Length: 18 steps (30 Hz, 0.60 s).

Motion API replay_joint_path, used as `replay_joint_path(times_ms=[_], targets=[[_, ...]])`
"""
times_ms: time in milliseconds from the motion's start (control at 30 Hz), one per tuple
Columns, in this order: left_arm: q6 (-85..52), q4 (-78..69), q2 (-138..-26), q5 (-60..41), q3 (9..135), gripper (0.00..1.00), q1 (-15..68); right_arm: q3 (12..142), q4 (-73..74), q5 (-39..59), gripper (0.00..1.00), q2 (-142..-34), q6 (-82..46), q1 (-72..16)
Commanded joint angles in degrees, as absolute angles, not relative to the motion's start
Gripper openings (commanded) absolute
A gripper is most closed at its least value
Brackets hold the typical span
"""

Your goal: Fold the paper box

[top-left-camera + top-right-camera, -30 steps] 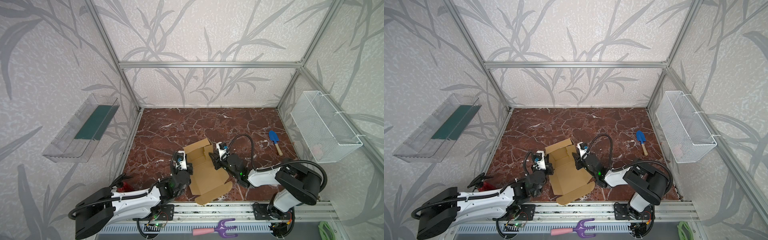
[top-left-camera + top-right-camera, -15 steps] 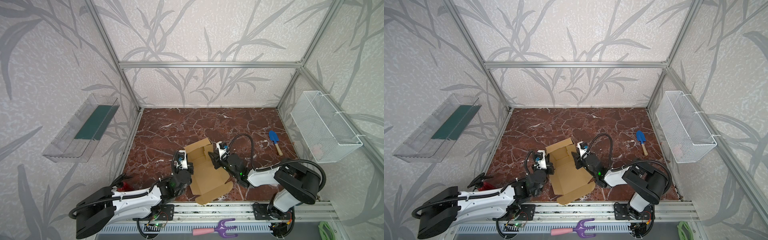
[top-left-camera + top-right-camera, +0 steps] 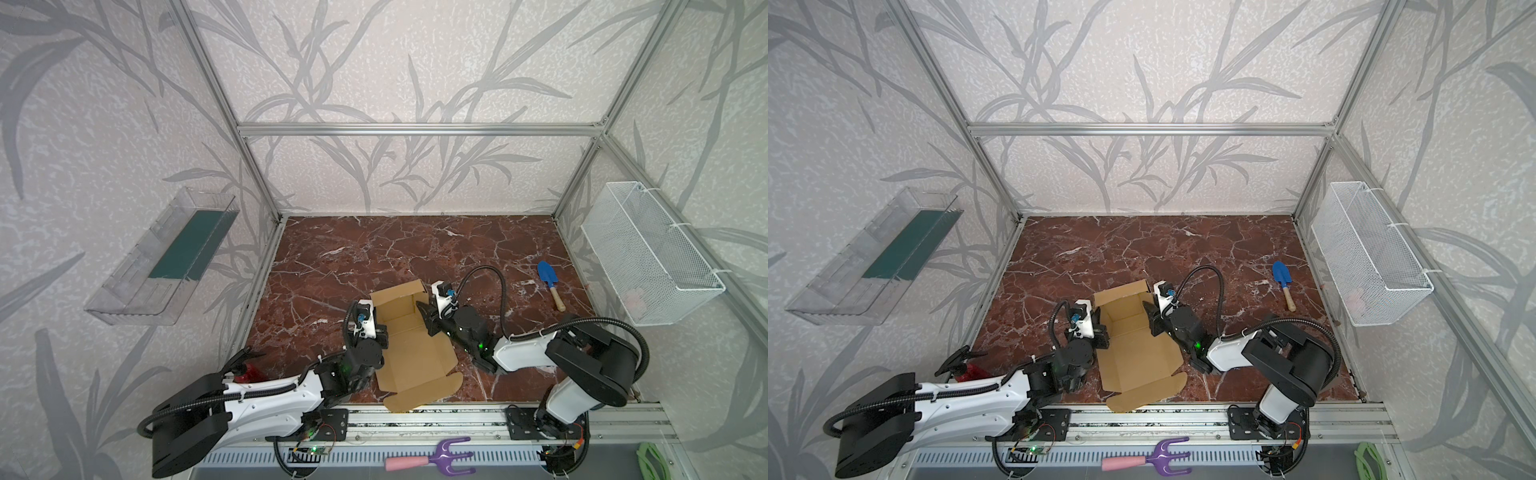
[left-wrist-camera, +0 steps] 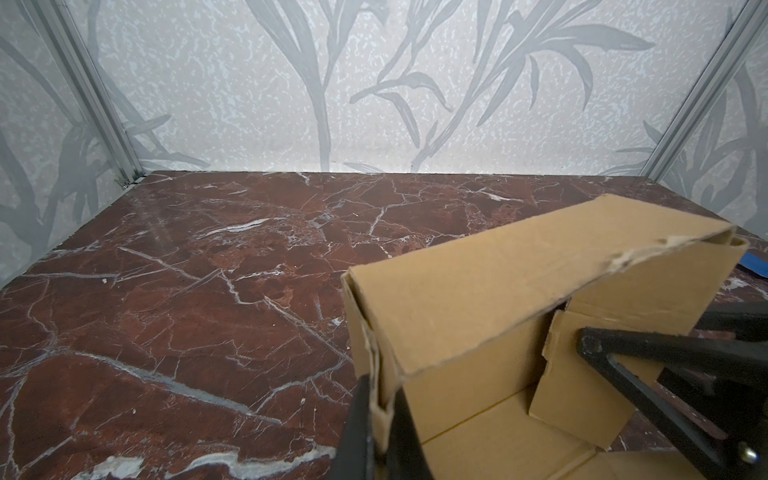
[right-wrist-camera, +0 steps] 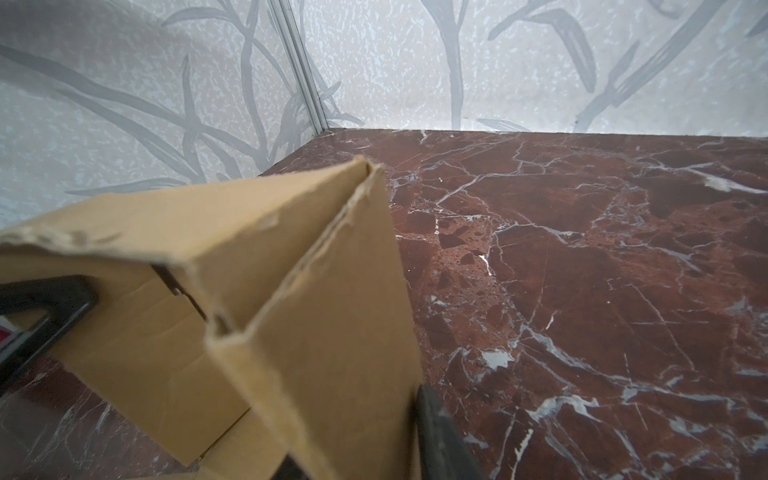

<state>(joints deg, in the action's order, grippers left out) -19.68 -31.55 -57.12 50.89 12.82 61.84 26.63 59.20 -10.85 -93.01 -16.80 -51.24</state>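
One paper box (image 3: pixel 409 357) between left gripper (image 3: pixel 381 332) and right gripper (image 3: pixel 424 318)

Paper box (image 3: pixel 409 353) plain tan-brown. Bench (image 3: pixel 374 249) dark red marble, white veins. Trowel (image 3: pixel 549 279) blue blade, wood handle. Rake (image 3: pixel 434 458) purple, pink handle. Basket (image 3: pixel 648 249) white wire. Walls (image 3: pixel 374 62) pale grey, leaf print.

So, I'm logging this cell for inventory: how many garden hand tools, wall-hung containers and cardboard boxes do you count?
Garden hand tools: 2 (blue trowel with wooden handle, purple fork with pink handle)
Wall-hung containers: 2 (clear plastic tray, white wire mesh basket)
Cardboard boxes: 1 (tan corrugated cardboard box, partly folded)
Total: 5
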Motion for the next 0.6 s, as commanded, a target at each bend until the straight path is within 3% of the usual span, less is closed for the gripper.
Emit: replay_joint_path(times_ms=[0,567], targets=[[-20.81,-31.82,-56.24,50.62,14.43,0.0,62.27,28.2,59.29,-12.59,0.31,-92.42,-16.4,-51.05],[-24.05,-22.55,-58.93,52.99,20.83,0.0,62.37,35.3,33.28,-28.33,0.23,-88.03,-19.81,-53.88]])
